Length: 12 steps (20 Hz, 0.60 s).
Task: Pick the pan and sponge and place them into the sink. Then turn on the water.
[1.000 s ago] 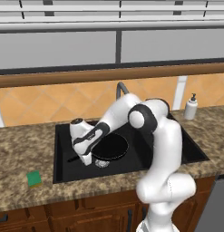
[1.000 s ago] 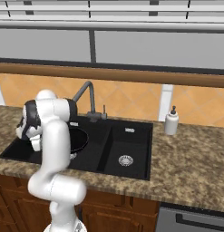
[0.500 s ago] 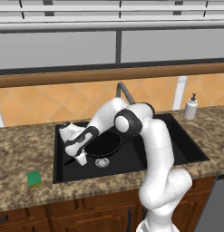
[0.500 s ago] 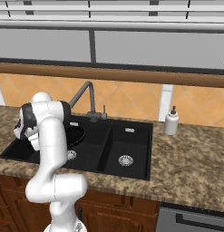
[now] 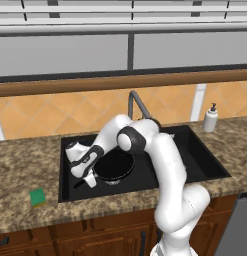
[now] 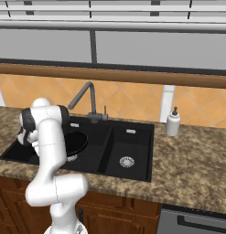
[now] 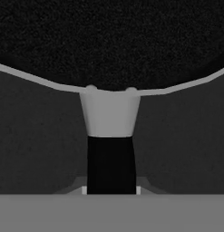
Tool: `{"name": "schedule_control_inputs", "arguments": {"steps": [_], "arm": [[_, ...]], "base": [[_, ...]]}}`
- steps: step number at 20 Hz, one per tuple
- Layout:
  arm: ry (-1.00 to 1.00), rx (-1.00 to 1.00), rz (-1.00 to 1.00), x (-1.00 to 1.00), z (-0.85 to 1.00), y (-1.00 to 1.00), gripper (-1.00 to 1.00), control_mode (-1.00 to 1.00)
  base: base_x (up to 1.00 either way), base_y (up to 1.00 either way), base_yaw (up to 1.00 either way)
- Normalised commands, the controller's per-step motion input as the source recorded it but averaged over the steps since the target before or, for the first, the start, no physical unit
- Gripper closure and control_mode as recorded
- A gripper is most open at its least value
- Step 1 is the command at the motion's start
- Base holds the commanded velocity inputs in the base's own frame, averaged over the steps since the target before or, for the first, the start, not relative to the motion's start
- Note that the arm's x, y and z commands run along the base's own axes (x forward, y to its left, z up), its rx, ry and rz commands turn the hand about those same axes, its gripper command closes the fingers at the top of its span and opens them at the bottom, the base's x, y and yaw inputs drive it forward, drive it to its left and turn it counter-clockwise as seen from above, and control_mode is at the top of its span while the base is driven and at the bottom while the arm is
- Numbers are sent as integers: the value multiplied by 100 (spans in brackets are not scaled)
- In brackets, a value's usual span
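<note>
- While the end effector [image 5: 89, 179] hangs low inside the left basin, its jaws are closed tight on the thin black handle of the pan [image 5: 114, 164]; the hand view looks straight along that handle to the grey bracket and the round dark pan [image 7: 111, 45] beyond.
- From the left base view, the pan sits down in the wide left basin of the sink [image 5: 195, 155], over or just beside the drain. Whether its base rests on the basin floor or hovers slightly above it, I cannot tell.
- My reading: the pan step is nearly done, as the pan is already within the sink walls and only needs letting go.
- Outward to the left, the sponge [image 5: 37, 197] lies on the desk [image 5: 25, 165] near the sink's front left corner, well apart from the end effector and untouched. It has yet to be picked up and dropped in.
- Behind the basins, the faucet [image 6: 84, 98] stands with no stream from its spout, so the water is not yet on.
- Farther right, a white soap dispenser [image 6: 173, 122] stands on the desk, no part of the job.
- Roughly a third appears complete: releasing the pan, then the sponge and the lever remain.
</note>
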Motion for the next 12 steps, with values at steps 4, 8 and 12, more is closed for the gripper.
{"name": "schedule_control_inputs", "arguments": {"steps": [4, 8, 12], "arm": [[0, -6, -16, 0, -56, 0, 100, -100], [0, -5, -16, 0, -55, -1, 100, -100], [-2, -6, -14, 0, -55, -12, 100, -100]], "base": [[0, 0, 0], [0, 0, 0], [0, 0, 0]]}}
